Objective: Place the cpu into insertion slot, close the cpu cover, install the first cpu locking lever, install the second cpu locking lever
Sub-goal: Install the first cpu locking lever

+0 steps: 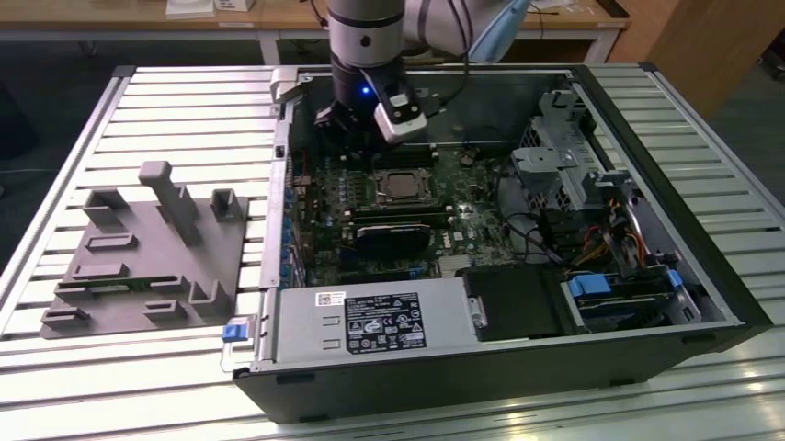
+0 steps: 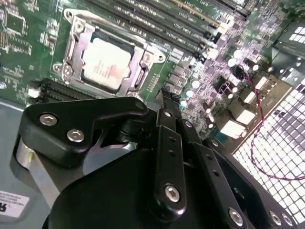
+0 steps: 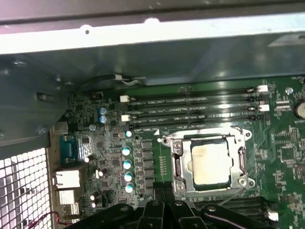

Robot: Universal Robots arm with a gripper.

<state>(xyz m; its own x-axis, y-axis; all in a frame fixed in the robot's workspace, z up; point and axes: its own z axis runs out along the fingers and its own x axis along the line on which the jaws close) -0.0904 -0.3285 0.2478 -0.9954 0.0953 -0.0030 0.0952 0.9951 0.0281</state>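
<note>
The cpu [image 1: 395, 186] [image 2: 106, 62] [image 3: 210, 162] lies flat in the insertion slot on the green motherboard, its silver-tan top facing up. The cpu cover [image 2: 143, 61] [image 3: 179, 164], a silver frame, lies down around it. Thin metal levers run along the frame's sides. My gripper [image 1: 347, 156] [image 2: 165, 95] [image 3: 161, 189] hangs just above the board beside the socket, toward the exterior view's left and back. Its black fingers are shut together with nothing between them.
Long black memory slots [image 3: 195, 107] run on both sides of the socket. The open computer case holds a silver power supply [image 1: 368, 322] in front and drive cages [image 1: 576, 175] at the exterior view's right. A grey fixture [image 1: 147, 248] sits on the slatted table at the left.
</note>
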